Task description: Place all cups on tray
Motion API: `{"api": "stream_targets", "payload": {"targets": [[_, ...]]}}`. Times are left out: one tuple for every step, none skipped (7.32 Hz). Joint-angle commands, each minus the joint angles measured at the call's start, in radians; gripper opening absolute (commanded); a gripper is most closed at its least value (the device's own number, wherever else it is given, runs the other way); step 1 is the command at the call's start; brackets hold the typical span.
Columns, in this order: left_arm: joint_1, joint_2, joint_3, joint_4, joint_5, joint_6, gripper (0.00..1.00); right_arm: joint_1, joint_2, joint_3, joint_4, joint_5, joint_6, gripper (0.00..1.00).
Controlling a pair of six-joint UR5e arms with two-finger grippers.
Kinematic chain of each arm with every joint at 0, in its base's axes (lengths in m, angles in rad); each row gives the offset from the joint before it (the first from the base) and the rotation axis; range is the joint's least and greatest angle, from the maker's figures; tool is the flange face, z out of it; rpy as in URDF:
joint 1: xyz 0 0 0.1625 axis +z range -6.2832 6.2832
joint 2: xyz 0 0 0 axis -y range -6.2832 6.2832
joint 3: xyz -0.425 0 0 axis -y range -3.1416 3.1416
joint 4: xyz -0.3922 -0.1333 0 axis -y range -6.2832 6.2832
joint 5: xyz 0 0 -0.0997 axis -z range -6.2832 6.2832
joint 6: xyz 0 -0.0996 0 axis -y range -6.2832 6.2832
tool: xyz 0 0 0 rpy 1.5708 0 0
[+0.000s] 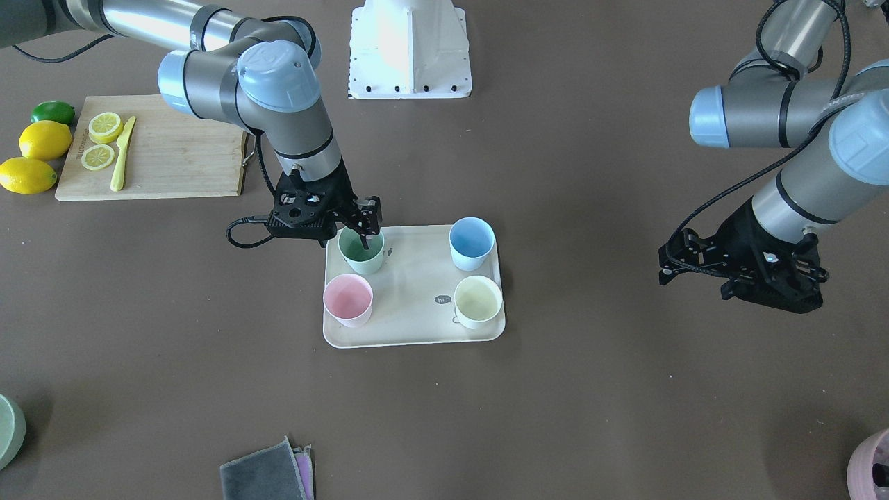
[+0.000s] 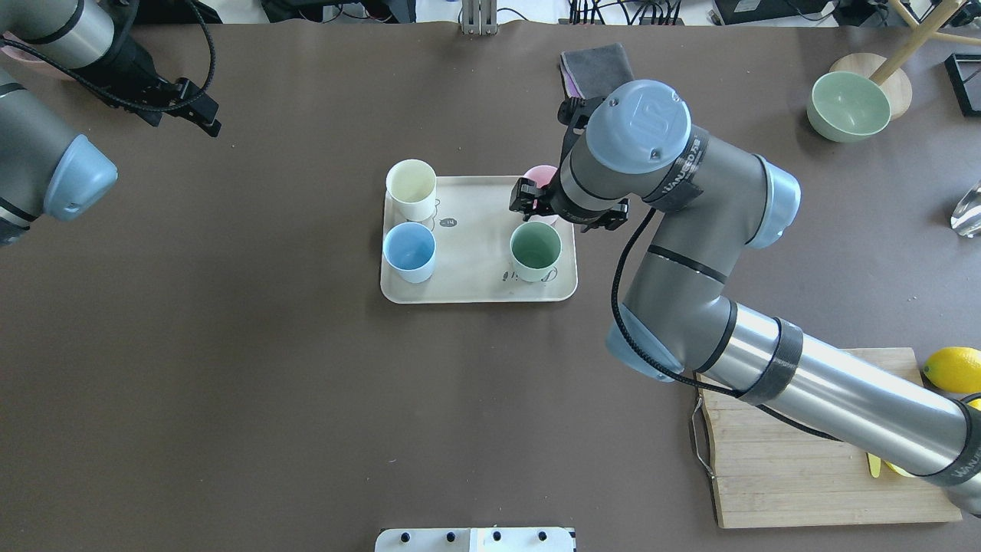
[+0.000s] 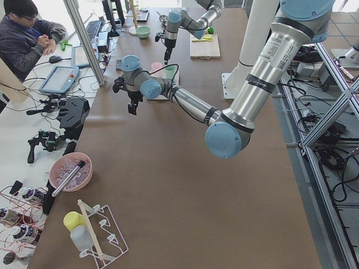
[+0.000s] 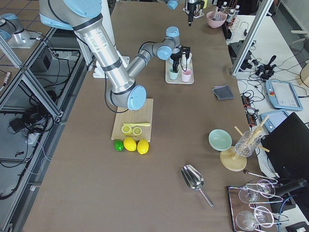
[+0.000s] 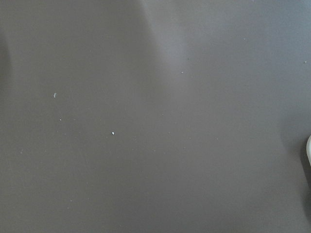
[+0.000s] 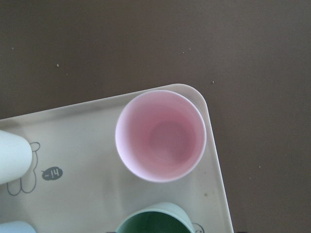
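The cream tray (image 1: 410, 292) lies mid-table with all four cups standing upright on it, one near each corner: pale green (image 1: 361, 255), pink (image 1: 348, 298), light blue (image 1: 471, 242) and cream-yellow (image 1: 478, 300). My right gripper (image 1: 364, 232) hangs over the green cup's rim, jaws apart, holding nothing. In the overhead view it sits between the green cup (image 2: 536, 249) and the pink cup (image 2: 542, 175), which it partly hides. The right wrist view looks down into the pink cup (image 6: 160, 136). My left gripper (image 1: 670, 257) is open and empty, far off to the side.
A wooden cutting board (image 1: 167, 149) with lemon slices and a yellow knife (image 1: 122, 163) lies on my right side, with whole lemons (image 1: 44, 139) beside it. A sage bowl (image 2: 848, 105), folded cloths (image 1: 267, 476) and a mauve pot (image 1: 871, 472) sit along the far edge.
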Motion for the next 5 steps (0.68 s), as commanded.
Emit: {"api": "stream_targets", "payload": {"targets": [[-0.015,0.055,-0.035,0.002,-0.004,0.012,0.98,0.127,-0.073,0.035,-0.008,0.102,-0.125,1.0],[-0.051,0.095,-0.069,0.014,-0.006,0.012,0.98,0.182,-0.194,0.09,-0.006,0.104,-0.278,1.0],[-0.08,0.175,-0.112,0.008,-0.004,0.035,0.98,0.26,-0.31,0.145,-0.003,0.124,-0.4,1.0],[-0.149,0.262,-0.167,0.017,-0.004,0.184,0.98,0.343,-0.427,0.19,0.004,0.15,-0.507,1.0],[-0.226,0.301,-0.167,0.041,-0.039,0.298,0.98,0.462,-0.502,0.196,-0.002,0.235,-0.677,1.0]]}}
